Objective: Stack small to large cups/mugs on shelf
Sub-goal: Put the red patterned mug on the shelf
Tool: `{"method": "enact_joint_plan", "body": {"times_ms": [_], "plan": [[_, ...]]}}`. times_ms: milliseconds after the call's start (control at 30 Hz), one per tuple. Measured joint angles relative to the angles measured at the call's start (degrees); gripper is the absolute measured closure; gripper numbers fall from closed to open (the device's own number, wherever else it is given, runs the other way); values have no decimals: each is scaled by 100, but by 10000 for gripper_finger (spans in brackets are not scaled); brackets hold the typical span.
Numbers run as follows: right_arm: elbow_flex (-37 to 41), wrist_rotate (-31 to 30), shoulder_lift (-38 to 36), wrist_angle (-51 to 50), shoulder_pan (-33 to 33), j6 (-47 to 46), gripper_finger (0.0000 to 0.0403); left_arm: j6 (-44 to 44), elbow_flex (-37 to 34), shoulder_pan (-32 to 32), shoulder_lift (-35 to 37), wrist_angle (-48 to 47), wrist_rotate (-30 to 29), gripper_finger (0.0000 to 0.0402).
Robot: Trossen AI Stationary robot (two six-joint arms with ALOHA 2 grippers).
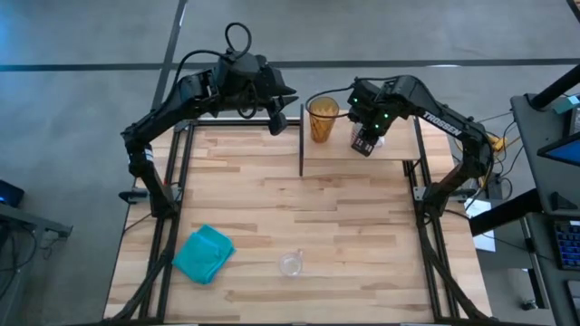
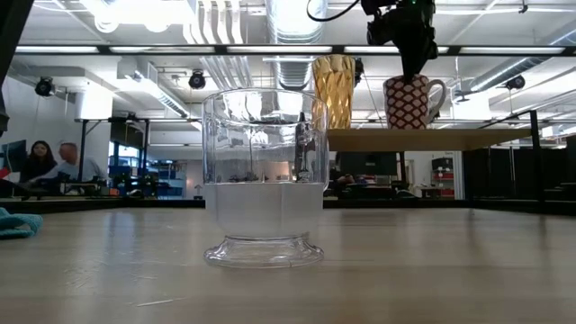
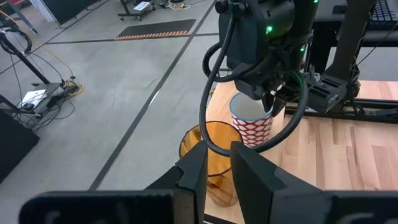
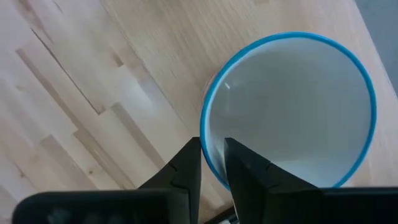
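Note:
The white mug with a reddish pattern (image 2: 408,101) stands upright on the light-wood shelf (image 2: 468,139), to the right of the amber tumbler (image 2: 334,90), which also stands on the shelf. My right gripper (image 2: 416,70) comes down from above and is slightly open around the mug's rim. The mug also shows in the left wrist view (image 3: 252,127). The tiny clear glass cup (image 1: 290,264) stands on its foot on the tabletop near the front edge. My left gripper (image 1: 276,125) hovers slightly open and empty beside the shelf's left end, facing the tumbler (image 3: 211,149). My right gripper has the mug's blue-edged rim (image 4: 206,134) between its two fingers, one finger inside the mug and one outside. The fingers point down from above. The mug stands upright with its base on the shelf, its handle (image 2: 438,90) toward the table's right.
A teal cloth (image 1: 204,254) lies on the tabletop at the front left. The shelf's black frame (image 1: 301,136) stands along its left end. People sit in the room beyond the table (image 2: 49,162). Bare wood lies between the shelf and the clear cup.

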State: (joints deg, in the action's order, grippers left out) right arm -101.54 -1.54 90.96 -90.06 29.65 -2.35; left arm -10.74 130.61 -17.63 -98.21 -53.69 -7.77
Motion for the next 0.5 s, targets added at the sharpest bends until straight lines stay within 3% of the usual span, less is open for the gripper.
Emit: {"method": "enact_joint_plan", "body": {"times_ms": [167, 500], "plan": [[0, -298, 0, 2, 0, 1, 340, -15, 0, 0, 0, 1, 0, 345], [-11, -319, 0, 209, 2, -20, 341, -17, 0, 0, 0, 0, 0, 345]]}}
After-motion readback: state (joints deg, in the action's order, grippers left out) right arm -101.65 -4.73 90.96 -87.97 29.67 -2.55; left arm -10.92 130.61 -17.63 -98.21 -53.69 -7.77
